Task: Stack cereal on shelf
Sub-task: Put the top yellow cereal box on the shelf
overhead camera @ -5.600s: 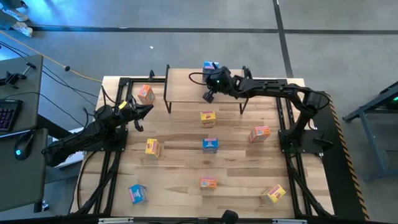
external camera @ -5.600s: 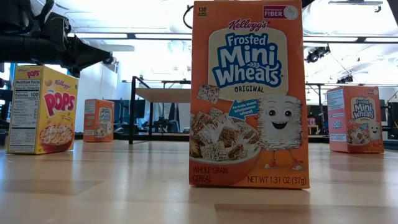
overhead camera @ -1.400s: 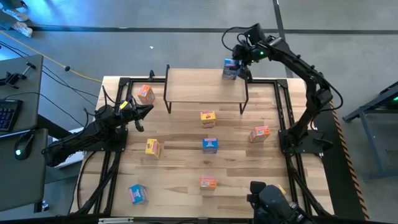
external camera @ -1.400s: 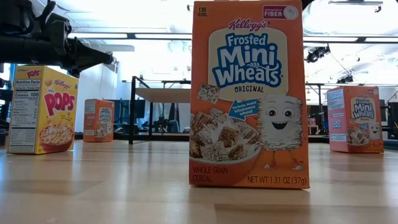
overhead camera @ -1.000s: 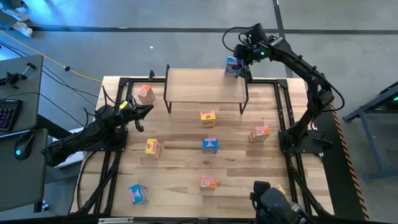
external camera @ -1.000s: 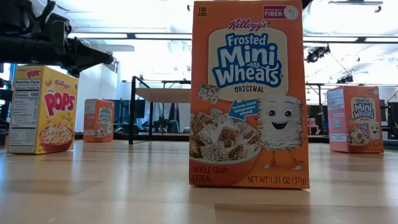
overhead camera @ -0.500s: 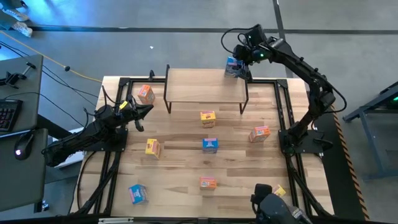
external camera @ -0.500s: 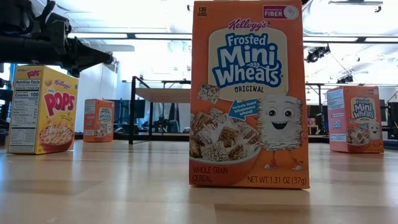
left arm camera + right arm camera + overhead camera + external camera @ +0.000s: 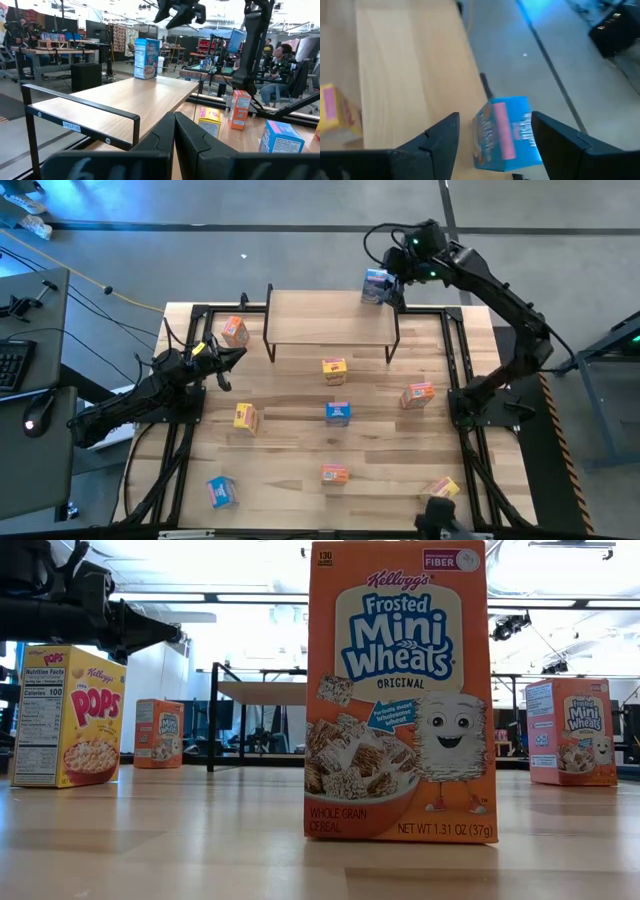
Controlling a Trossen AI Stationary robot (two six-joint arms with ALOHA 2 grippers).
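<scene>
The shelf (image 9: 330, 328) stands at upper centre of the high view. One blue cereal box (image 9: 376, 285) stands upright at the shelf's upper-right corner. The right gripper (image 9: 400, 272) hangs just above-right of it, fingers spread, holding nothing. The left gripper (image 9: 236, 356) rests at mid-left, closed and empty.

The table (image 9: 290, 435) is pale wood planks on a black metal frame, standing on a grey concrete floor (image 9: 300, 250) crossed by dark seams. At one edge of the high view a grey desk (image 9: 35, 330) carries a keyboard (image 9: 12, 365), a mouse (image 9: 40, 412) and loose cables. Seen from table height, the room beyond is a wide workshop — white ceiling, long strip lights (image 9: 250, 598), strong glare. The left wrist view shows workbenches (image 9: 55, 50), a black cabinet (image 9: 86, 76), monitors and hanging cloths (image 9: 119, 39) — and a seated person (image 9: 280, 65) off to one side.
</scene>
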